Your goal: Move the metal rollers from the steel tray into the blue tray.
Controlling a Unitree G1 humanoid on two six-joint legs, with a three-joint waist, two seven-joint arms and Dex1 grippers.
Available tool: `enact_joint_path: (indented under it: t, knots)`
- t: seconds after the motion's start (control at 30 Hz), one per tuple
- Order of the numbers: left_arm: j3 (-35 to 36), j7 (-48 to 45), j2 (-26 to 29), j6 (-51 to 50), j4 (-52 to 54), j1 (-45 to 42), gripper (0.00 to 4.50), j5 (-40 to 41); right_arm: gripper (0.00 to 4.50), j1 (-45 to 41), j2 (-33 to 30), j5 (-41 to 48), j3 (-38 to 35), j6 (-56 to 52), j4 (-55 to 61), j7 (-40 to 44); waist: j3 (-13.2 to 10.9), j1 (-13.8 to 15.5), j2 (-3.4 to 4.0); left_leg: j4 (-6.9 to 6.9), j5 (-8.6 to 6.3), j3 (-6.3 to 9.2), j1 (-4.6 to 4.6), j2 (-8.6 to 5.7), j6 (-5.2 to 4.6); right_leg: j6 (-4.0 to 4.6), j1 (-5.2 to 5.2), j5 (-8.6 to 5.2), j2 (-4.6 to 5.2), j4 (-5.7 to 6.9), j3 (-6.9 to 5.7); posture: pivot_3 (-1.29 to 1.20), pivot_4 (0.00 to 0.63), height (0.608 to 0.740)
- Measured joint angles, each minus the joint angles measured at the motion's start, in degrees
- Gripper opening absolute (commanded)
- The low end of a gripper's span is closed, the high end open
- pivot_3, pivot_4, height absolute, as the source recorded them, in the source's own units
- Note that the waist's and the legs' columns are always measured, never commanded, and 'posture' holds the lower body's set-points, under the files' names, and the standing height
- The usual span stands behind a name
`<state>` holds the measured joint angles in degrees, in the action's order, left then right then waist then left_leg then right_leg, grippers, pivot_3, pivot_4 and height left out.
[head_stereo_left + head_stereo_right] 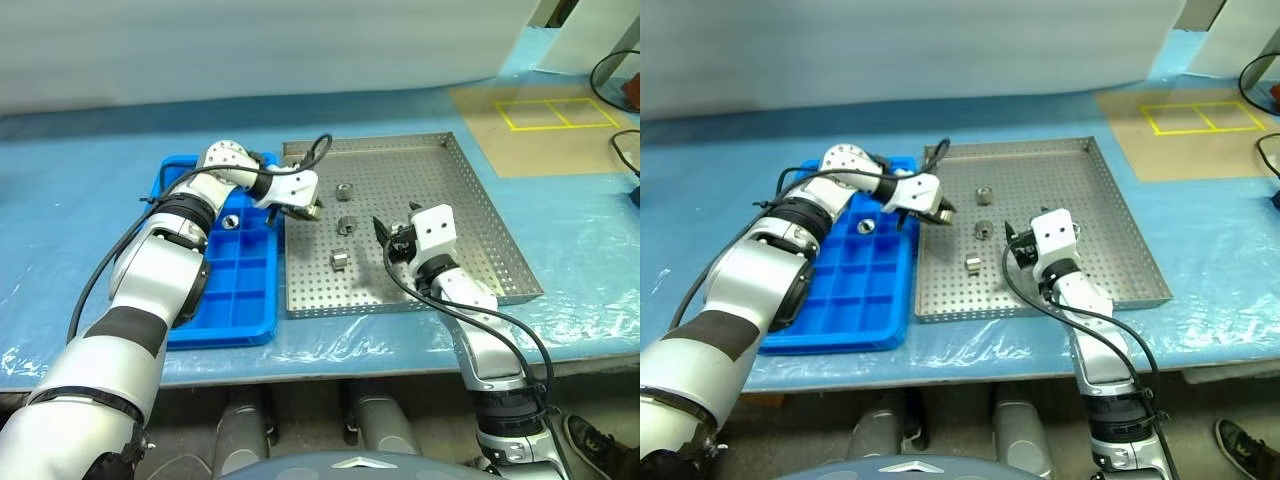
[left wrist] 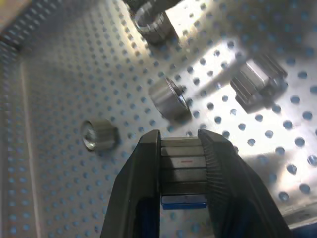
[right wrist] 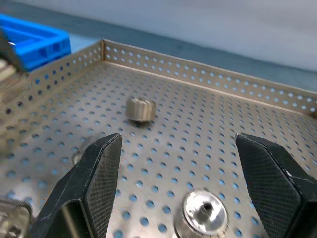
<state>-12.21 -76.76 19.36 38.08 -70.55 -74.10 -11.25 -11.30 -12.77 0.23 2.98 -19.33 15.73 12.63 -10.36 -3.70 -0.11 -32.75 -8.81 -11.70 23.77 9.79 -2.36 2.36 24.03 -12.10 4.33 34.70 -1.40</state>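
The steel tray (image 1: 470,200) lies in the middle of the table, with the blue tray (image 1: 240,290) touching its left side. My left gripper (image 1: 313,208) hangs over the steel tray's left edge, shut on one metal roller (image 2: 182,161). Three rollers (image 1: 343,190) (image 1: 347,223) (image 1: 339,260) rest on the perforated floor to its right. Another roller (image 1: 231,221) sits in a compartment of the blue tray. My right gripper (image 1: 385,235) stands open low over the steel tray, and between its fingers a roller (image 3: 204,212) lies on the floor.
A brown board with a yellow taped rectangle (image 1: 555,113) lies at the back right. Black cables (image 1: 610,70) run along the right edge. A blue plastic sheet (image 1: 80,200) covers the table around both trays.
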Motion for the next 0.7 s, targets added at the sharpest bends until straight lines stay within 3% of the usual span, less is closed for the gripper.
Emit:
enact_joint_path:
  t: [0.1,0.3,0.53,0.7]
  knots:
    - [3.82,-5.37,3.36,-3.80,5.98,0.53,0.87,6.14,3.76,-2.45,-0.07,1.24,0.14,0.01,-0.53,2.34,-0.01,0.04,0.01,0.06,0.02,-0.02,-0.09,0.03,0.04,0.01,0.00,0.00,-0.01,0.06,0.03,-0.29,0.150,0.740]
    - [7.49,-9.08,12.19,-16.35,25.99,12.77,0.87,14.15,3.76,-11.42,-2.06,7.49,2.24,-0.59,-4.88,14.31,-0.05,1.45,0.05,0.31,0.14,-0.04,-0.23,0.09,0.23,0.16,0.01,-0.07,-0.03,0.16,0.03,-0.11,0.150,0.740]
    - [15.07,-1.22,21.38,-38.64,57.62,31.29,0.87,23.08,3.76,-23.89,-3.09,14.06,5.96,-1.16,-14.34,31.44,-0.07,5.95,0.09,0.57,0.22,-0.07,-0.26,0.16,0.39,0.37,0.08,-0.20,-0.02,0.19,-0.11,0.10,0.150,0.740]
    - [21.51,7.27,24.50,-50.18,71.70,45.99,0.87,26.59,3.76,-26.23,-0.94,15.46,10.09,-0.64,-19.01,38.63,-0.08,8.37,0.07,0.60,0.31,-0.02,-0.22,0.23,0.54,0.45,0.15,-0.27,-0.04,0.30,-0.23,0.21,0.150,0.740]
